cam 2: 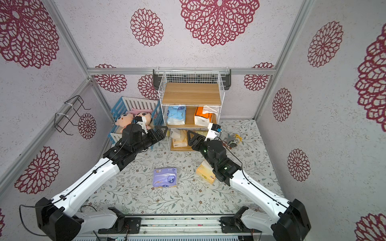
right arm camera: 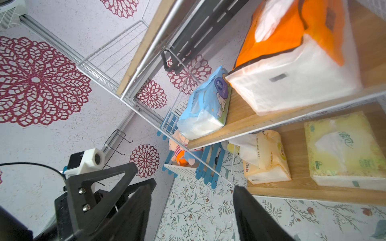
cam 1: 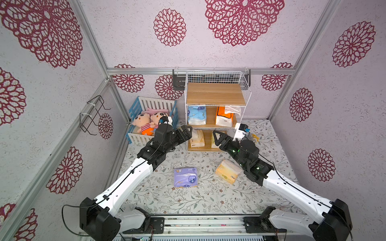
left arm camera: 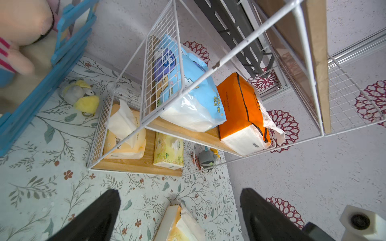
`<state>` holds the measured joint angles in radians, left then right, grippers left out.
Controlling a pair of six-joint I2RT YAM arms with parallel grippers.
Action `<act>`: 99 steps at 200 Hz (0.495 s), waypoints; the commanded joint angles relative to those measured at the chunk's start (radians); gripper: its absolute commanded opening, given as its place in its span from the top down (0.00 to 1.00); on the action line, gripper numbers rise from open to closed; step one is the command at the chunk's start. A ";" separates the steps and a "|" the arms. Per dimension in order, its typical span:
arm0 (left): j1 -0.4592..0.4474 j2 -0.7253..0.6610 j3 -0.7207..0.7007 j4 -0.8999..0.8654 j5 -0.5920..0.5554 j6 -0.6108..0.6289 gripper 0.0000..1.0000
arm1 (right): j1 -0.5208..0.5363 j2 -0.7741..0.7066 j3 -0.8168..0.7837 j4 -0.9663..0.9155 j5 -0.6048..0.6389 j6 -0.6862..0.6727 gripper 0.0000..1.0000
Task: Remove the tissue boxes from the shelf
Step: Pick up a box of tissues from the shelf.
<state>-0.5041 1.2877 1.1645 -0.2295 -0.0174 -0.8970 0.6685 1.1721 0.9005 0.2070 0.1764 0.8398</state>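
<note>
Both claws are up at the front of the shelf (cam 1: 215, 94), which stands against the back edge of the table (cam 1: 188, 200), and neither one is carrying anything. The right gripper (cam 1: 215, 135) has its jaws partly open and empty just in front of the shelf, about level with the middle board. In both top views it covers most of the pale green pack (right arm camera: 344, 150), which lies flat on the right side of the bottom board, well below the claw and not touching it. The cream-yellow pack (cam 1: 197, 138) shares that board on the left, with white tissue sticking out. The left gripper (cam 1: 188, 131) is wide open and also empty, hanging just beside the shelf's front left corner, about level with the middle board. On that board the light blue pack (cam 1: 196, 115) is on the left and the orange-and-white pack (cam 1: 224, 117) on the right. Off the shelf, the purple pack (cam 1: 186, 177) lies flat near the middle of the table, and the yellow-orange pack (cam 1: 227, 171) is near it with the right arm reaching over its edge. As for stuff in the way, the shelf's sides are closed with white wire, which runs across the light blue and cream-yellow packs in the left wrist view, and the middle board overhangs the bottom tier. A blue-and-white crib (cam 1: 152, 104) with two plush dolls (cam 1: 144, 123) fills the back left corner just beside the shelf, and a small grey-and-yellow plush toy (cam 2: 232, 141) lies just right of the shelf.
</note>
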 commanded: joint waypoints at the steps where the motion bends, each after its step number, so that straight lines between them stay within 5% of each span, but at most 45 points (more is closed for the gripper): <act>1: 0.016 0.036 0.034 0.057 -0.022 0.052 0.03 | -0.006 0.046 0.064 0.081 0.030 0.035 0.32; 99: 0.074 0.115 0.091 0.108 0.022 0.086 0.02 | -0.010 0.253 0.228 0.093 0.053 0.060 0.34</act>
<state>-0.4473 1.3964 1.2533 -0.1783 -0.0036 -0.8326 0.6632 1.3903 1.0828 0.2512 0.2150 0.8753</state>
